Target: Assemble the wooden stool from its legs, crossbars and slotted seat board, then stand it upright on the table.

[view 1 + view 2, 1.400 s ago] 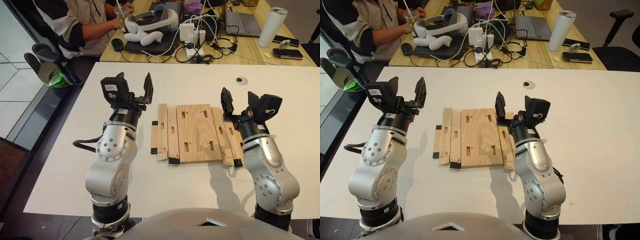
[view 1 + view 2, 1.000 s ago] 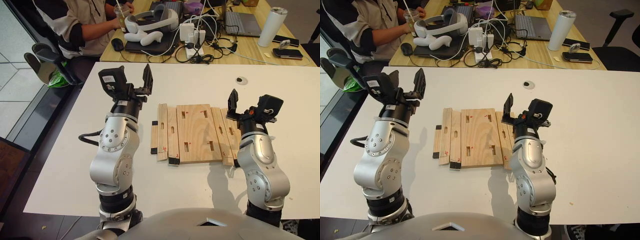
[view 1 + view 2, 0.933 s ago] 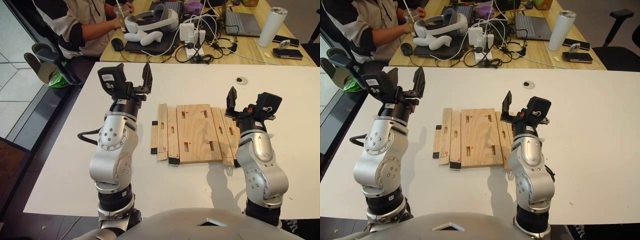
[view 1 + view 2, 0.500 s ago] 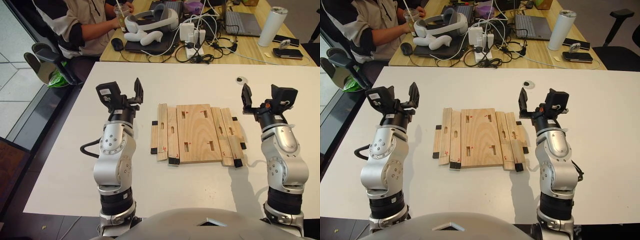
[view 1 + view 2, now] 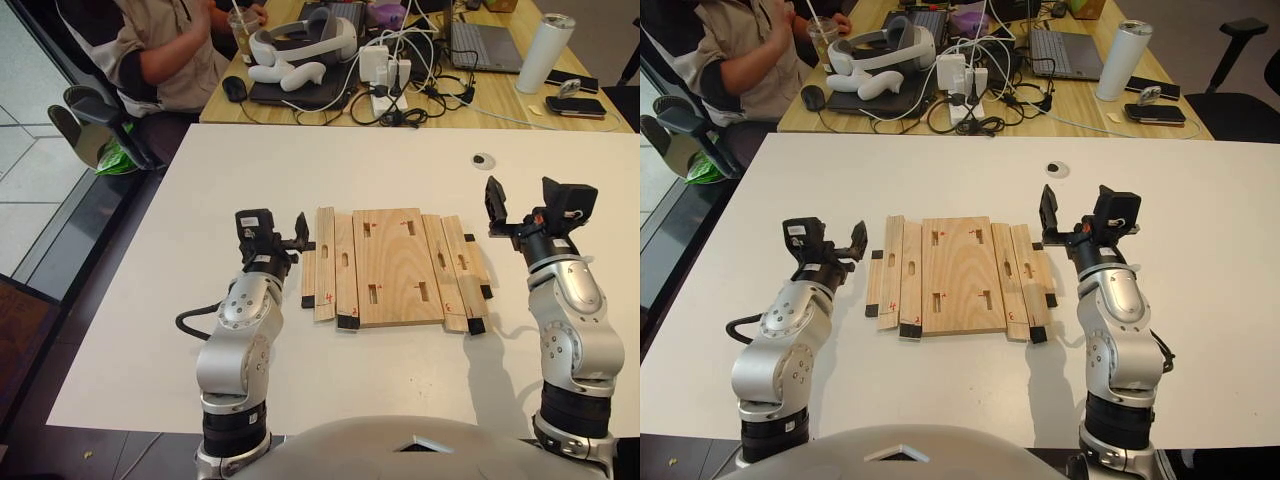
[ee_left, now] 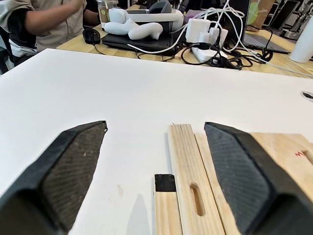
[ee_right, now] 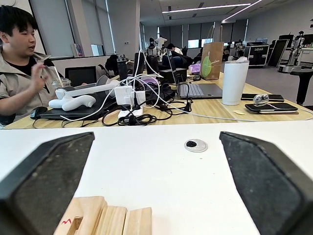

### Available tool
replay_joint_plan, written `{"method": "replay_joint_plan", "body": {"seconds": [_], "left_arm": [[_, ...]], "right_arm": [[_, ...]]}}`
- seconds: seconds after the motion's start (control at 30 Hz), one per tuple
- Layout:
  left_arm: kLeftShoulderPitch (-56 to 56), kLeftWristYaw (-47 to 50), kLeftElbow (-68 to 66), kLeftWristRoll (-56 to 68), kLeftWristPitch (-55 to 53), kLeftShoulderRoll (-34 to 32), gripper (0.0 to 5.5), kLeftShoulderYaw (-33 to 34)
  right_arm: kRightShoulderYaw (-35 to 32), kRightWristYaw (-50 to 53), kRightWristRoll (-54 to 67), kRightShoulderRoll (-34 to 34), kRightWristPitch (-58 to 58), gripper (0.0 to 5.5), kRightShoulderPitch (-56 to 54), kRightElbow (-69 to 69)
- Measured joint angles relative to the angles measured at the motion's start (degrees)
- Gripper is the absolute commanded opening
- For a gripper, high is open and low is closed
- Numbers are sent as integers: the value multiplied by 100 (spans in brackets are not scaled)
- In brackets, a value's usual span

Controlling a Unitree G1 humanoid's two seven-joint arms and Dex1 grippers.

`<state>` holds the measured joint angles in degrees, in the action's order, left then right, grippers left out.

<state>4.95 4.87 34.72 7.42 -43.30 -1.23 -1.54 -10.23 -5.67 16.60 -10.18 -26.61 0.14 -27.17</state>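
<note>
While the stool's parts lie unassembled, we see the seat board (image 5: 398, 265) flat on the white table (image 5: 150, 330), slots facing up. Two long slotted slats (image 5: 343, 270) lie side by side against its left edge, and a shorter black-tipped piece (image 5: 307, 275) sits just outside them. Three more wooden strips (image 5: 450, 270) lie against the board's right edge, some with black caps at their near ends.

Our left gripper (image 5: 285, 235) sits low over the table, just beside the far end of the left-hand pieces. Its jaws are spread wide and hold nothing. From the left wrist we look between the dark pads (image 6: 73, 171) at the black-tipped piece and one slotted slat lying ahead. The nearer finger does not touch the wood.

Our right gripper (image 5: 520, 215) stands beyond the right-hand strips, apart from them, its jaws likewise wide apart and empty. A small round grommet (image 5: 483, 159) is set in the tabletop farther back, and a wooden desk (image 5: 500, 100) with cables and a white tumbler (image 5: 543, 50) stands behind
</note>
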Motion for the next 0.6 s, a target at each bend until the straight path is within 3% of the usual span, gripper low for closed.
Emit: {"method": "replay_joint_plan", "body": {"seconds": [0.27, 0.6], "left_arm": [[290, -83, 54, -454, -395, -556, 371, -117], [-11, -1077, -149, -463, -1425, -1890, 371, -252]], "right_arm": [[-3, 3, -4, 9, 6, 477, 43, -58], [7, 362, -133, 313, 111, 477, 452, -469]]}}
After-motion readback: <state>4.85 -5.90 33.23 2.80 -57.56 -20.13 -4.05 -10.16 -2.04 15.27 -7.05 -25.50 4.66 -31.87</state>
